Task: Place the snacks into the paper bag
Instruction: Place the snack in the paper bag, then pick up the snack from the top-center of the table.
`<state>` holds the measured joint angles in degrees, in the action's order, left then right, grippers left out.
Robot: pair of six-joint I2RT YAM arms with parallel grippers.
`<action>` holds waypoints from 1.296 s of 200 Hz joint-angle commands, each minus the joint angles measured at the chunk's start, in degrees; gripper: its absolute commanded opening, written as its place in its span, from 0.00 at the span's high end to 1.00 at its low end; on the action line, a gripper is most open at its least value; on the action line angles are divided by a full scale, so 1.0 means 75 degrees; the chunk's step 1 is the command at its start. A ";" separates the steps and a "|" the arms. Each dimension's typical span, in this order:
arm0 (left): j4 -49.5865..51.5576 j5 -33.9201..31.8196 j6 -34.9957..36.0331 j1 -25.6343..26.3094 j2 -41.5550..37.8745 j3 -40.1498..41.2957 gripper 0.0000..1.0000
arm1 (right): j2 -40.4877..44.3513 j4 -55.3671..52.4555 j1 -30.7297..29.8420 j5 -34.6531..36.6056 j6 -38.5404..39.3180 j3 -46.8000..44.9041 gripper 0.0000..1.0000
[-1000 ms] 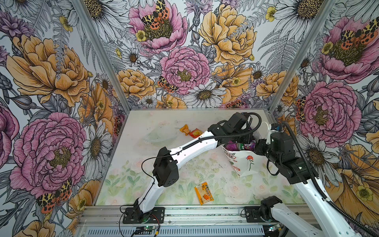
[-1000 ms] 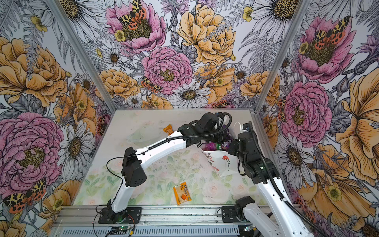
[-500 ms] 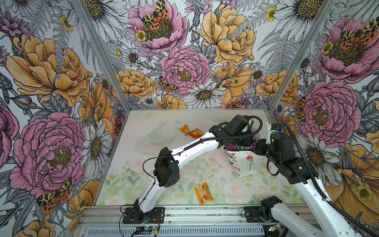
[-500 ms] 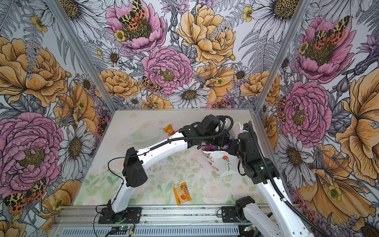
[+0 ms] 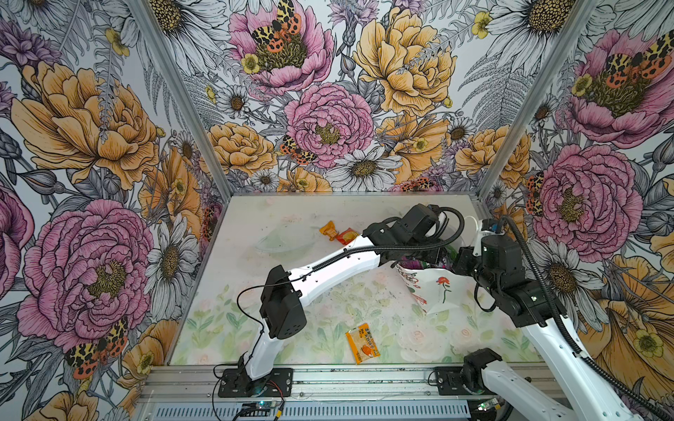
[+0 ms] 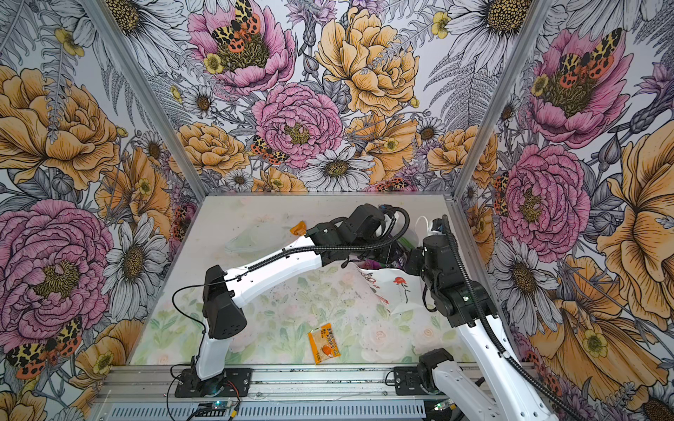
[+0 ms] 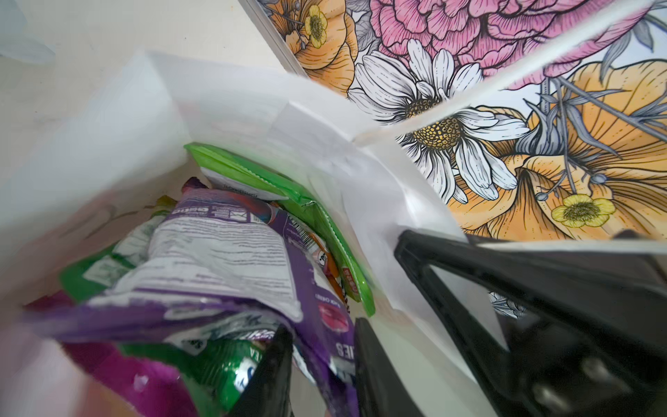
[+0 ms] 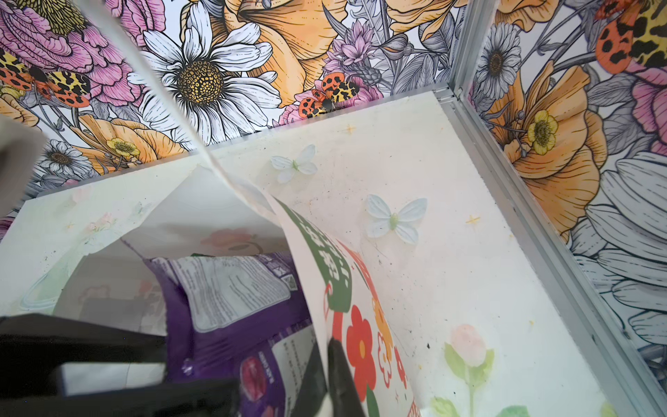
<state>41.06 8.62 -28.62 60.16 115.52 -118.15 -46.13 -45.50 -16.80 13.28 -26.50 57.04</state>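
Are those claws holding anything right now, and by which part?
The right gripper pinches the paper bag by its rim. The left gripper, inside the bag, has jaws parted around an edge of the purple pouch, apparently not gripping.

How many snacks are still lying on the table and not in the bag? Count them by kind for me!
Orange packet: 1
Small orange sachet: 1
Small red sachet: 1
Total: 3
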 commanded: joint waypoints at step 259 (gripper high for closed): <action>-0.3431 -0.1407 -0.0361 -0.3683 -0.8283 0.9369 0.31 | 0.0042 0.0523 0.0072 0.0019 -0.0114 -0.0011 1.00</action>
<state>21.23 -11.46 -28.01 38.33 50.50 -51.90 -46.19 -44.93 -16.40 13.30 -26.50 56.77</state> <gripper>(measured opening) 0.681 0.047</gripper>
